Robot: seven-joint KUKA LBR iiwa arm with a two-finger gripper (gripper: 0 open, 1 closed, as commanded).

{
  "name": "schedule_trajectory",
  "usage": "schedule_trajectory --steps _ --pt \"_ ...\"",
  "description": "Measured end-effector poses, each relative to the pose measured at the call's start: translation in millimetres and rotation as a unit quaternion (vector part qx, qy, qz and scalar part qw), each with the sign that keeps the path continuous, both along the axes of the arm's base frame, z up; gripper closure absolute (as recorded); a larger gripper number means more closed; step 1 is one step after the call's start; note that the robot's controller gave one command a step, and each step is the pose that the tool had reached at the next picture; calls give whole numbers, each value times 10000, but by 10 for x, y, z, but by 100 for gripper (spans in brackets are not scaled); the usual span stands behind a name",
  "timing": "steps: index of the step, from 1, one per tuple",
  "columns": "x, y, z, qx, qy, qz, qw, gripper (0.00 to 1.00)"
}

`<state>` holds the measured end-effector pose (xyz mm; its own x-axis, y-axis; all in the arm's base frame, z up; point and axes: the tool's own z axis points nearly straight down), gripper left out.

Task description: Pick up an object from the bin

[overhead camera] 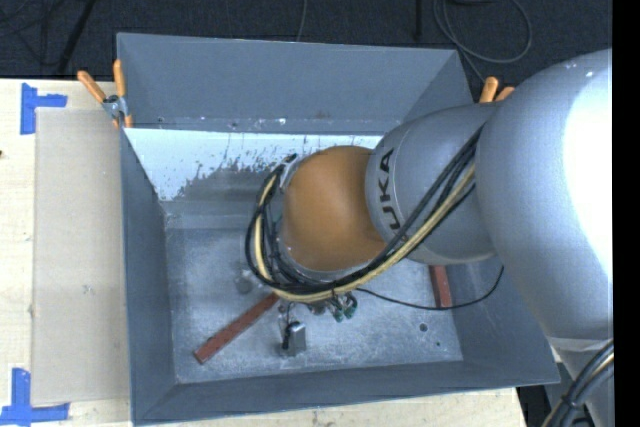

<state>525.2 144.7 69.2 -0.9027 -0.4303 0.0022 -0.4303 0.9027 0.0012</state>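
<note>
My gripper (292,339) reaches down to the bin floor near the front middle, mostly hidden under the arm's wrist. A long, flat reddish-brown stick (235,328) lies slanted on the floor just left of it, its upper end running in beside the gripper; whether they touch I cannot tell. A small grey lump (243,283) sits a little above the stick, close to the wrist.
A second short reddish-brown piece (441,287) stands out from under the arm at the right of the floor. A thin black cable runs across the floor towards it. The arm covers the bin's middle and right.
</note>
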Motion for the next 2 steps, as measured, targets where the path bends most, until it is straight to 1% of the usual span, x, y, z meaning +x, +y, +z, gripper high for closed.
schedule_trajectory --steps 1,2 --pt "2 0 3 1 -2 -7 10000 100" --pt "77 59 1980 13 -58 -78 10000 100"
